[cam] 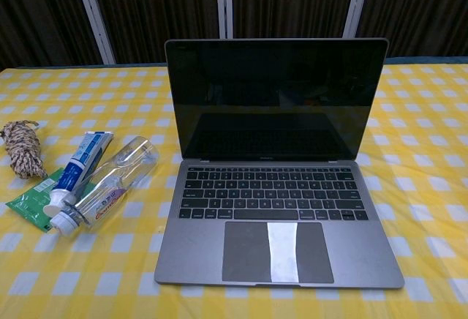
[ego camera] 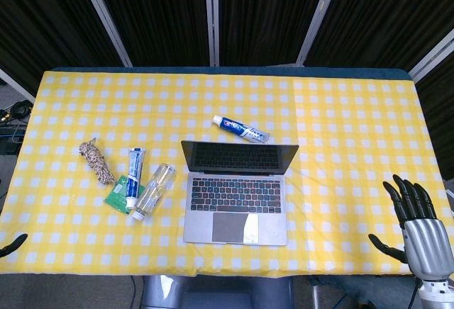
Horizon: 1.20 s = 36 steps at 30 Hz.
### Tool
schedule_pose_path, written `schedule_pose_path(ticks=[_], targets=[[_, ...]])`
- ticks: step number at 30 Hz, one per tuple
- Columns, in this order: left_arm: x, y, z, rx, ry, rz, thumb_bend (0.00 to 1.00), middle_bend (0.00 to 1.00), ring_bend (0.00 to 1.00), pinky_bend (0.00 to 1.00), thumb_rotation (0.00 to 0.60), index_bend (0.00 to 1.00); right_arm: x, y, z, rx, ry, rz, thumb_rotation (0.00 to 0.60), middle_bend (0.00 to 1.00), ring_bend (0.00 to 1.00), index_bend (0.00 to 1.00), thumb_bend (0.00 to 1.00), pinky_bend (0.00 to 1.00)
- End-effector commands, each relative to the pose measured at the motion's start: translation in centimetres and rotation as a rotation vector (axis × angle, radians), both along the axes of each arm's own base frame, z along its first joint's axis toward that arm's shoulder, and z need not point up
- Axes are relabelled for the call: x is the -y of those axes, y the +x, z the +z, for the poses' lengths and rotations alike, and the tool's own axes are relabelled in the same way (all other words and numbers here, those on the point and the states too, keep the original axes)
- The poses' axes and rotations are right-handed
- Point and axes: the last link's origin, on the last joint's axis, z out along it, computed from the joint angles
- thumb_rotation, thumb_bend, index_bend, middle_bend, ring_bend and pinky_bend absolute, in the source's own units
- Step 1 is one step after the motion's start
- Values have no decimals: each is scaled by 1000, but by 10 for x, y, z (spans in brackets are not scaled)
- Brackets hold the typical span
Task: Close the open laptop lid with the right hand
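- Near the middle of the table (ego camera: 355, 110), on its yellow-and-white checked cloth, sits the laptop (ego camera: 236, 210), lid (ego camera: 239, 157) raised and the dark screen facing the robot.
- From the chest view the lid (cam: 276, 98) stands about upright over the keyboard (cam: 270, 193), and a pale strip of reflected light crosses the trackpad (cam: 273, 252).
- At the lower right corner of the head view, the right hand (ego camera: 418, 224) hangs by the table's front edge, well apart from the laptop, fingers spread and pointing up, thumb out to the side, holding nothing.
- At the lower left edge only a dark fingertip of the left hand (ego camera: 13, 244) shows; whether that hand is spread or closed cannot be told.
- Just behind the lid lies a toothpaste tube (ego camera: 241, 129), set at an angle.
- Left of the laptop lies a clear plastic bottle (ego camera: 154, 190) on its side, white cap toward the robot.
- Beside the bottle a second toothpaste tube (ego camera: 135, 175) rests partly on a green packet (ego camera: 119, 194).
- Farther left lies a bundle of rope (ego camera: 96, 161), its near end close by the green packet.
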Motion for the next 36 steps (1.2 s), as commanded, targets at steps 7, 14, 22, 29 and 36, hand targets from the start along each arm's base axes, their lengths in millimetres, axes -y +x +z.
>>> schedule_pose_path(ticks=[7, 14, 22, 29, 36], targets=[[1, -1, 1, 2, 2, 6, 0, 0, 0, 0, 600, 0, 0, 0, -5, -13, 23, 1, 600, 0, 0, 0, 0, 0], [-2, 0, -2, -1, -6, 6, 0, 0, 0, 0, 600, 0, 7, 0, -11, -31, 38, 12, 600, 0, 0, 0, 79, 0], [-10, -2, -6, -8, -16, 22, 0, 0, 0, 0, 600, 0, 75, 32, -12, -56, 124, 191, 600, 0, 0, 0, 808, 0], [-20, -5, -12, -29, -31, 44, 0, 0, 0, 0, 600, 0, 141, 84, -18, -64, 328, 291, 600, 0, 0, 0, 1000, 5], [-32, -14, -20, -33, -61, 83, 0, 0, 0, 0, 600, 0, 189, 139, -39, 41, 492, 260, 600, 42, 0, 32, 1000, 80]])
